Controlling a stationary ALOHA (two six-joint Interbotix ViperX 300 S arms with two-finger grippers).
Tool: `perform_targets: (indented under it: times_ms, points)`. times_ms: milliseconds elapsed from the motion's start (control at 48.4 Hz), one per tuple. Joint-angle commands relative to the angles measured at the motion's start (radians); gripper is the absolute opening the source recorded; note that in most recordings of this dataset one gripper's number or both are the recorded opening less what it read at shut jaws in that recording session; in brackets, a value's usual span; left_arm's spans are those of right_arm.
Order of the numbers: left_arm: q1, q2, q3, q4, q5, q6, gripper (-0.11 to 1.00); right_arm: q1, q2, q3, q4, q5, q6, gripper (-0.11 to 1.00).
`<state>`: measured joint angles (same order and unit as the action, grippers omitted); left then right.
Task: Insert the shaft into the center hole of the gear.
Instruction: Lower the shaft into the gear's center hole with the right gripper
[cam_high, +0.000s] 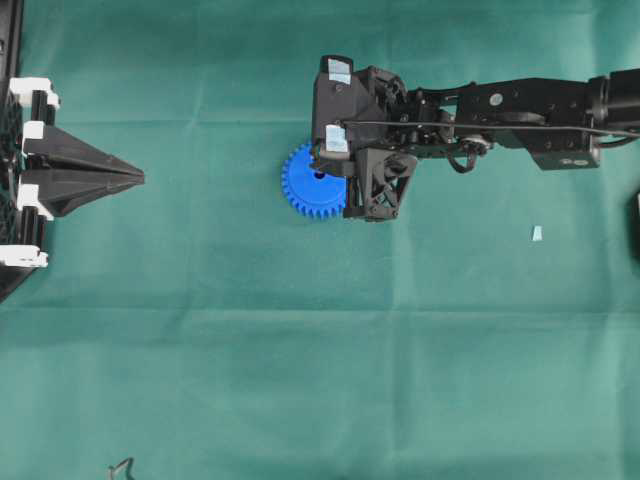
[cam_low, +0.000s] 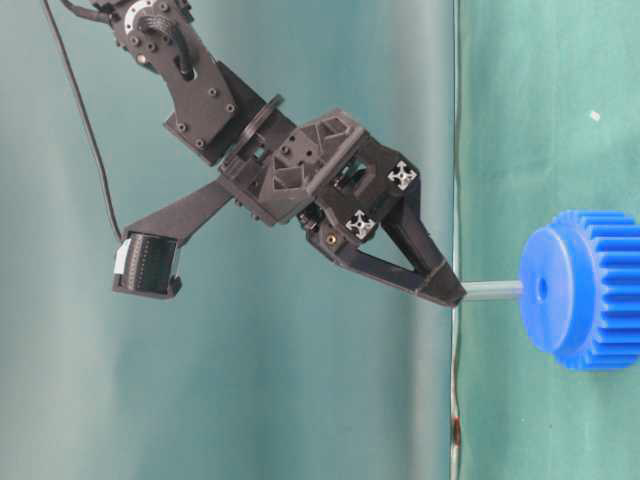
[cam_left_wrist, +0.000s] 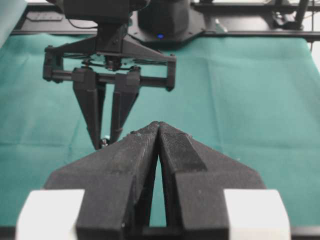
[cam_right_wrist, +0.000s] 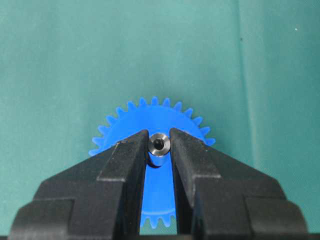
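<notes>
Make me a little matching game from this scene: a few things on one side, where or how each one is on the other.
Things:
1. shaft
2. gear
3. left gripper
4. pale scrap

States:
A. lying alone on the cloth
B. pinched between the right gripper's fingertips
C. shut, holding nothing
D. flat on the cloth under the right gripper

Pairs: 1-B, 2-D, 3-C, 4-A
</notes>
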<state>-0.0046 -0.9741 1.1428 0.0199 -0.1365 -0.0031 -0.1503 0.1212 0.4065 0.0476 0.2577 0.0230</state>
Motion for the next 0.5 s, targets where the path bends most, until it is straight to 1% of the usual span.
perform_targets:
  times_ms: [0,227,475]
  points:
    - [-0.003,0.003,-0.028,0.002,-0.005,0.0,0.0,0.003,-0.021,-0.008,-0.002,-0.021,0.002,0.16]
    - [-0.003,0.003,-0.028,0.002,-0.005,-0.002,0.0,0.011,0.014,-0.008,-0.002,-0.034,0.002,0.16]
    - [-0.003,0.003,-0.028,0.003,-0.005,0.0,0.0,0.014,0.014,0.003,-0.002,-0.037,0.002,0.16]
